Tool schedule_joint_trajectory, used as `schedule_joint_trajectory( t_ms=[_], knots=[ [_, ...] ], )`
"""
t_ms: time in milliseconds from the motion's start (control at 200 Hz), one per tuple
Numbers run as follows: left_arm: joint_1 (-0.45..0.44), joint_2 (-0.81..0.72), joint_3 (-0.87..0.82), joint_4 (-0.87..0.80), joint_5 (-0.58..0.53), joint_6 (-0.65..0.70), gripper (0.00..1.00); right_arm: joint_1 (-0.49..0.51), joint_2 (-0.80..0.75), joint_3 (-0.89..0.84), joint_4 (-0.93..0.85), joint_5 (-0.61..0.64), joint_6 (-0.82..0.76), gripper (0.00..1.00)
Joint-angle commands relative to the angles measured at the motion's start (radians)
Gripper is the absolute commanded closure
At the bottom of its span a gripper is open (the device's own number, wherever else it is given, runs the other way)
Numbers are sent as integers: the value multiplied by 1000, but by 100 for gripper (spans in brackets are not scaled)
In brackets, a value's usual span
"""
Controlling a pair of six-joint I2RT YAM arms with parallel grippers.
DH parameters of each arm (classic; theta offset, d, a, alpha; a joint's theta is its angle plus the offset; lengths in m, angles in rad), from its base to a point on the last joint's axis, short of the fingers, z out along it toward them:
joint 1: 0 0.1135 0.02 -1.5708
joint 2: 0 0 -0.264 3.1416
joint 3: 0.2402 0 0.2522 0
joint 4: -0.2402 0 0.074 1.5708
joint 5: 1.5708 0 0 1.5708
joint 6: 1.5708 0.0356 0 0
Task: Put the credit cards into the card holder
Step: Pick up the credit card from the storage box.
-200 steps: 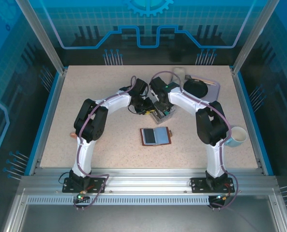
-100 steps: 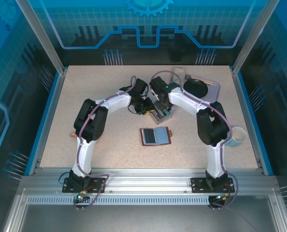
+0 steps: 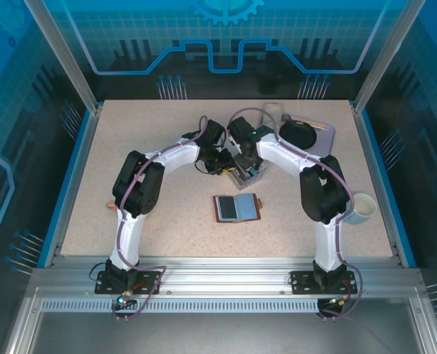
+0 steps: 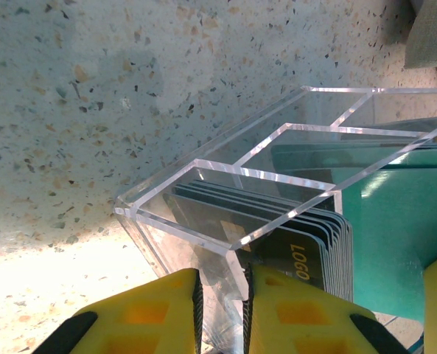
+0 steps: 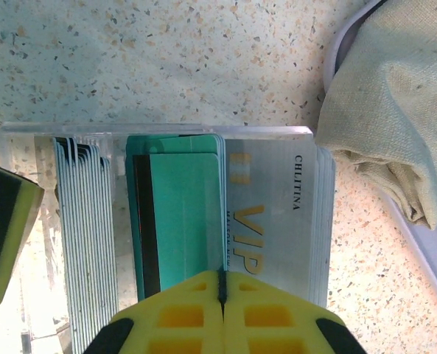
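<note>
a: gripping what, left claw (image 4: 222, 291)?
b: a wall of the clear rack (image 4: 225, 177), pinched, bottom of its view.
a: right claw (image 5: 222, 284)?
b: fully closed at the cards (image 5: 181, 214), bottom centre; can't tell if one's caught. wallet (image 3: 236, 208) lies open, lower centre of top view, apart from the rack.

Standing in the clear stand (image 5: 159, 129), the pale grey card (image 5: 277, 214) at its right-hand end bears large gold letters "VIP" and, nearer its top edge, small dark print "CHLITINA". Finer print beside "VIP" is too small to read. The front dark card (image 4: 299, 262) in the stand's nearest compartment reads "LOGO" in yellow.
</note>
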Motion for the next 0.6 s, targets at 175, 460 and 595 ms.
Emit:
schedule_joint_trajectory(
  t_ms=[175,460,595],
  knots=[
    [9,34,-14,-85,-22,24,79,-28,-91,-21,-23,-82,29,96],
    [8,35,-13,-84,-18,24,79,-75,-118,-36,-31,-234,67,97],
    [9,30,-14,-84,-16,24,79,-97,-123,-37,-25,-314,93,98]
  ],
)
